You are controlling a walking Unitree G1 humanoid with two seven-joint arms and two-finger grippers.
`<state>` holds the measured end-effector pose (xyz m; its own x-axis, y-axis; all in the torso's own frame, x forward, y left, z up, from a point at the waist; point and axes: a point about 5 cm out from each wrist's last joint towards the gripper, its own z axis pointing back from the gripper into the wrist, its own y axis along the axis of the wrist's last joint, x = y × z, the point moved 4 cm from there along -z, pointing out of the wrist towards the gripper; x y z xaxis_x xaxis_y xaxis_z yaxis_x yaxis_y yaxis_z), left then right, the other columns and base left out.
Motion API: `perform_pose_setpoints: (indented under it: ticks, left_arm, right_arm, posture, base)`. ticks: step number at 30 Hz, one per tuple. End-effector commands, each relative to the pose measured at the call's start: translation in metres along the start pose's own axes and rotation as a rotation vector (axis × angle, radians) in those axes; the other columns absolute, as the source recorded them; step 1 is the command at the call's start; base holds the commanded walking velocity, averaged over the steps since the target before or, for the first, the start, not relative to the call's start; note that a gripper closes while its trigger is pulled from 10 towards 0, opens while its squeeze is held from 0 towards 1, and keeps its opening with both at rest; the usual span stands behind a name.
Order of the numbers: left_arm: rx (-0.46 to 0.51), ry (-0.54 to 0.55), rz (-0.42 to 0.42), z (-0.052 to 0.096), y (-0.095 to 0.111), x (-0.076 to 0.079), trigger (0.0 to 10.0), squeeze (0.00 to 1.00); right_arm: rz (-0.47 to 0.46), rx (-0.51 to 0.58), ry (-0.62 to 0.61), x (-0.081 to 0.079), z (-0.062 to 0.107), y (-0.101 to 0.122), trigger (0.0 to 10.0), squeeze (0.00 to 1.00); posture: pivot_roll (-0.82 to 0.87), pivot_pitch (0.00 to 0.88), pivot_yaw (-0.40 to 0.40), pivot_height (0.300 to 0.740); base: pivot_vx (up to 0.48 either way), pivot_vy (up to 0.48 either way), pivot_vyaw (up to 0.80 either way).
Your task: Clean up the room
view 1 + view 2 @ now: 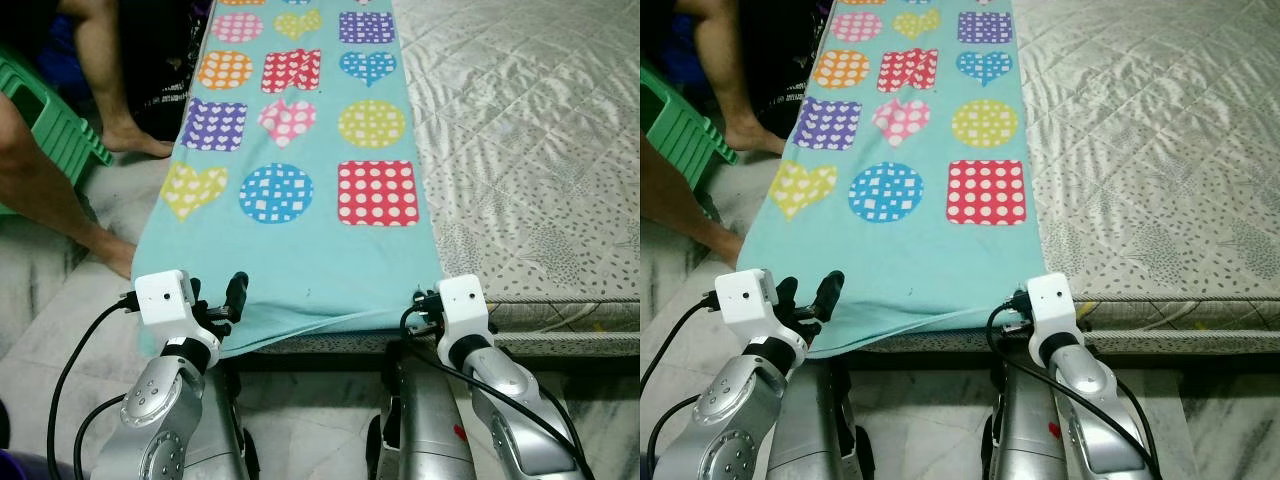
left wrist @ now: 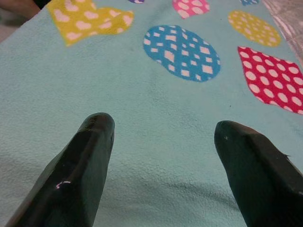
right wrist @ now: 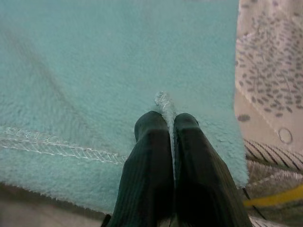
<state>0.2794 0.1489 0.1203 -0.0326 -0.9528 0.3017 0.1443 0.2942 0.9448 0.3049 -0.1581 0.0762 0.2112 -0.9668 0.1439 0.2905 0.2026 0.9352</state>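
Note:
A teal fleece blanket point(image 1: 300, 260) printed with coloured hearts, circles and squares lies lengthwise along the left side of the bed point(image 1: 520, 150). At the blanket's near left corner, my left gripper point(image 1: 216, 296) is open, with its two black fingers point(image 2: 90, 156) spread just over the fabric and nothing between them. My right gripper point(image 3: 169, 118) is shut on the blanket's near right corner, and a small tuft of the hem point(image 3: 163, 100) pokes up between its fingertips. In the left eye view that gripper point(image 1: 427, 300) sits at the mattress's front edge.
A person's bare legs point(image 1: 110, 90) and foot stand on the floor left of the bed, next to a green plastic stool point(image 1: 50, 120). The grey patterned mattress takes up the right side. Marble floor point(image 1: 310, 400) lies below the bed's front edge.

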Motion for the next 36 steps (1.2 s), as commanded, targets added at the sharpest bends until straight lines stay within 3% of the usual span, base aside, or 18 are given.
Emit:
perform_pose_setpoints:
  ticks: [1,2,14,25,32,36]
  left_arm:
    - [-0.025,0.007,-0.005,0.001,-0.006,-0.004,10.0,0.00]
    - [-0.027,0.007,-0.005,0.000,-0.006,-0.004,10.0,0.00]
    - [-0.052,-0.011,-0.006,0.000,-0.010,-0.002,10.0,0.00]
    - [-0.062,-0.029,-0.008,-0.003,-0.012,0.000,10.0,0.00]
    - [-0.045,-0.039,-0.006,-0.007,-0.009,0.002,10.0,0.00]
    - [-0.024,-0.029,-0.006,-0.007,-0.005,-0.003,10.0,0.00]
  right_arm:
    - [0.009,-0.025,-0.026,0.006,0.004,-0.004,10.0,0.81]
    - [0.011,-0.030,-0.030,0.007,0.005,-0.005,10.0,1.00]
    - [0.039,-0.105,-0.110,0.025,0.020,-0.015,10.0,1.00]
    - [0.133,-0.232,-0.237,0.064,0.066,-0.043,10.0,1.00]
    - [0.056,-0.079,-0.293,0.067,0.055,-0.017,10.0,1.00]
    - [-0.046,0.068,-0.293,0.062,0.052,0.008,10.0,1.00]
  posture:
    - [0.00,0.225,0.030,0.521]
    - [0.00,0.225,0.030,0.521]
    - [-0.01,0.225,0.037,0.521]
    - [-0.05,0.218,0.044,0.521]
    - [-0.05,0.203,0.047,0.521]
    - [-0.06,0.187,0.046,0.521]
  base:
    - [0.000,0.000,0.00]
    - [0.000,0.000,0.00]
    - [0.000,0.000,0.00]
    - [0.000,0.000,0.00]
    - [0.000,0.000,0.00]
    - [0.000,0.000,0.00]
